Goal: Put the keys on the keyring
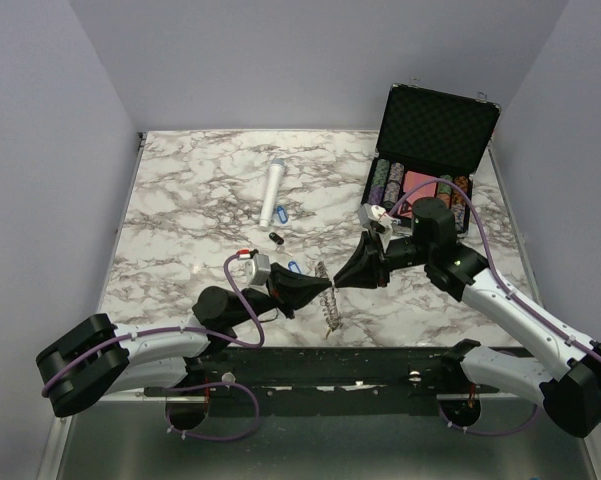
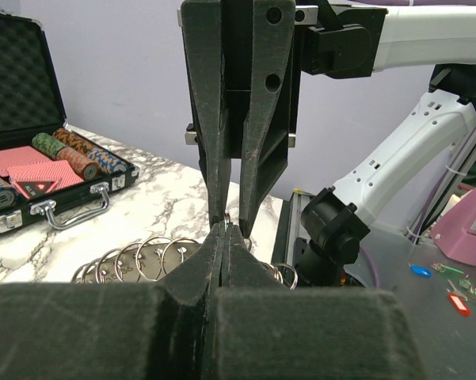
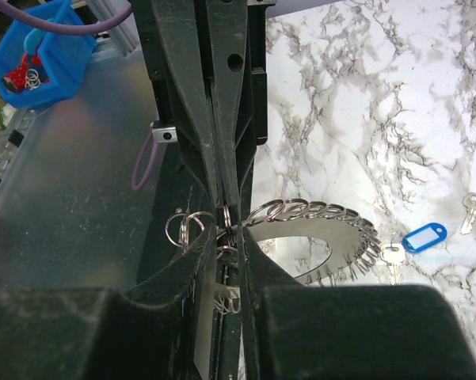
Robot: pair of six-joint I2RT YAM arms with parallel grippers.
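The keyring (image 1: 329, 300) is a flat grey toothed plate carrying many small split rings, held upright between both arms near the table's front edge. My left gripper (image 1: 310, 292) is shut on its rim (image 2: 146, 255), with the pads pressed together on the metal. My right gripper (image 1: 346, 276) meets it from the other side. Its jaws (image 3: 238, 237) straddle the rim (image 3: 348, 247) and one small split ring with a narrow gap showing. A key with a blue tag (image 3: 424, 236) lies on the marble beside the ring. More keys lie further back: blue tag (image 1: 283, 213), black tag (image 1: 276, 238).
A white cylinder (image 1: 273, 193) lies at mid-table. An open black case (image 1: 425, 150) with poker chips and cards stands at the back right. The table's front rail runs in front of both grippers.
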